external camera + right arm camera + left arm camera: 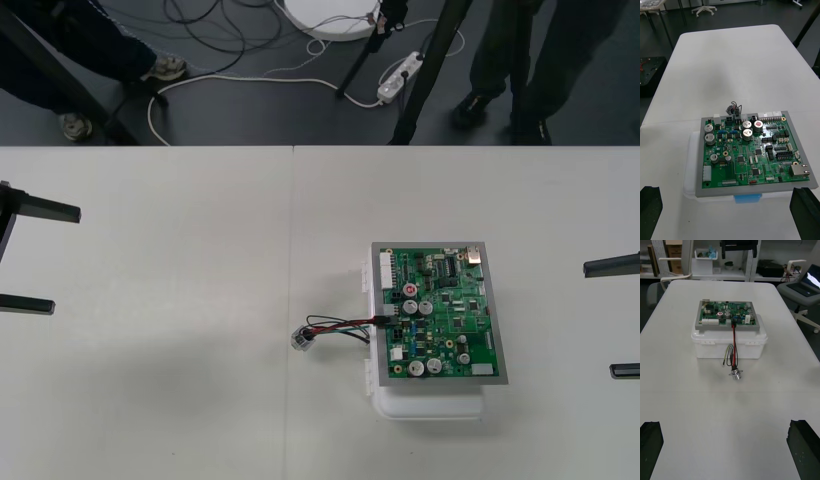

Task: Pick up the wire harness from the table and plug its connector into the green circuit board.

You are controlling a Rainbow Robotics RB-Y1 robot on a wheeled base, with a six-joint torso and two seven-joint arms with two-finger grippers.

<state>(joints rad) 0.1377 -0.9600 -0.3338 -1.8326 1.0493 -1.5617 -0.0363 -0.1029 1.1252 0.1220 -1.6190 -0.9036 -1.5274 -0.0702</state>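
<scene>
Claws (65,259) (600,319) wide; plug (385,320) in board (445,310)

A pale bench (160,400) is bordered at its far edge by dark floor (280,115), where cables (215,30) are strewn.

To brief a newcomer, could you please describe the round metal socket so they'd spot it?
On the light table sits a green circuit board on a white base. Thin red, black and green wires trail from the board's left edge to the round metal socket, the only silver piece lying on the tabletop itself.
</scene>
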